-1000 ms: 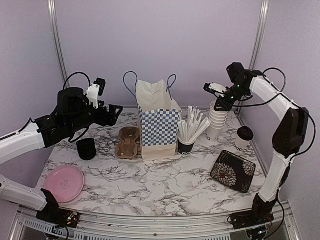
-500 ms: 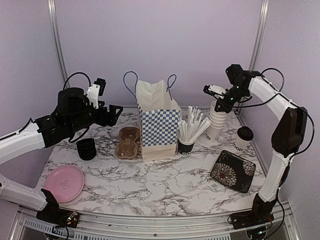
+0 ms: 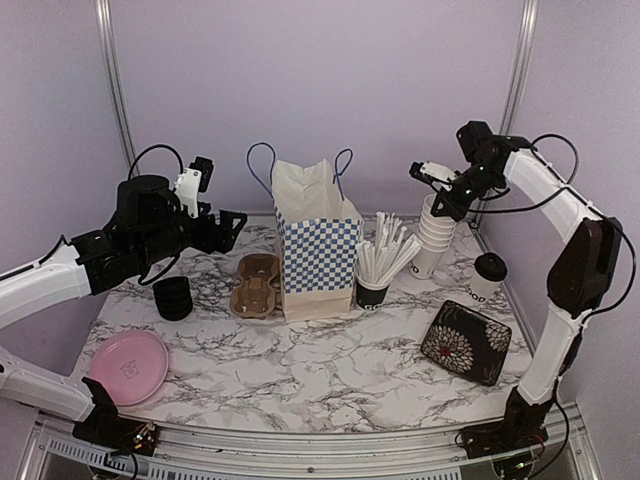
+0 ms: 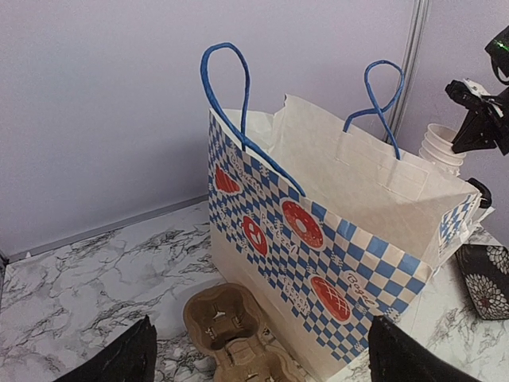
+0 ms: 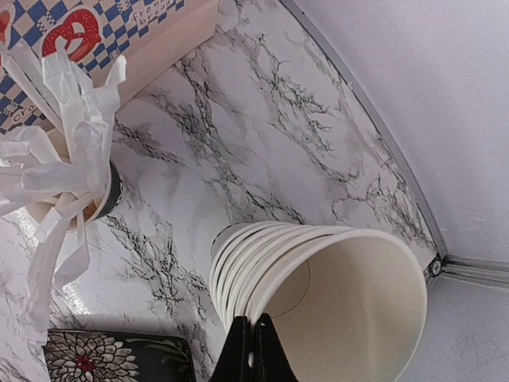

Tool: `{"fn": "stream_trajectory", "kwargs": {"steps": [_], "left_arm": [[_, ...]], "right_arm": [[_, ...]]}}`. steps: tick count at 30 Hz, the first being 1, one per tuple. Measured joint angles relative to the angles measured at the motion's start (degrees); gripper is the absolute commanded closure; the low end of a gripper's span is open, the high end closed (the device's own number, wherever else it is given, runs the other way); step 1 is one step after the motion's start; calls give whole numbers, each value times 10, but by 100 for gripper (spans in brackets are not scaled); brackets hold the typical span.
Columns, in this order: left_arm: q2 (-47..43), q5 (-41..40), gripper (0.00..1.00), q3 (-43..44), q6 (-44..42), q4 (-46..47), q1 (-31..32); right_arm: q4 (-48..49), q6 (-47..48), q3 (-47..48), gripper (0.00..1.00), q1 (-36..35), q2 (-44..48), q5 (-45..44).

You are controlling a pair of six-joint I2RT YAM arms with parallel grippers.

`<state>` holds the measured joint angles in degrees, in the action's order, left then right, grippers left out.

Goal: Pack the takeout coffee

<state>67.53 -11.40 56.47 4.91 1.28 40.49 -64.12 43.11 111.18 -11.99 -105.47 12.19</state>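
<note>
Black lettering on the lidded cup [image 3: 489, 277] at the bench's [image 3: 330, 360] right edge shows only "OP". Just beyond it the right tool [image 3: 438, 208] pinches the top rim of the white cup stack [image 3: 432, 240]. The checked bag [image 3: 318, 250], its print unreadable, and a cup of straws [image 3: 378, 262] stand between these and the pulp carrier [image 3: 255, 285]. The left tool [image 3: 222, 230] hangs spread at far left.

A blue-checked paper bag [image 3: 318, 250] is stood upright mid-desk [image 3: 330, 370], mouth open. A small black cup of white straws [image 3: 373, 290] is parked just beside it on the right. A low stack of black rings [image 3: 173, 298] is set off left, a pink plate [image 3: 127, 366] is laid front left, and a dark floral dish [image 3: 465, 342] front right.
</note>
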Motion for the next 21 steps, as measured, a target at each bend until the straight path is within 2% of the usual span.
{"fn": "stream_trajectory", "kwargs": {"steps": [14, 17, 21], "left_arm": [[1, 5, 7, 0, 0, -1, 0], [1, 5, 7, 0, 0, -1, 0], [1, 5, 7, 0, 0, -2, 0]], "right_arm": [[-13, 3, 21, 100, 2, 14, 3], [-37, 12, 57, 100, 10, 5, 47], [-20, 10, 26, 100, 8, 19, 20]]}}
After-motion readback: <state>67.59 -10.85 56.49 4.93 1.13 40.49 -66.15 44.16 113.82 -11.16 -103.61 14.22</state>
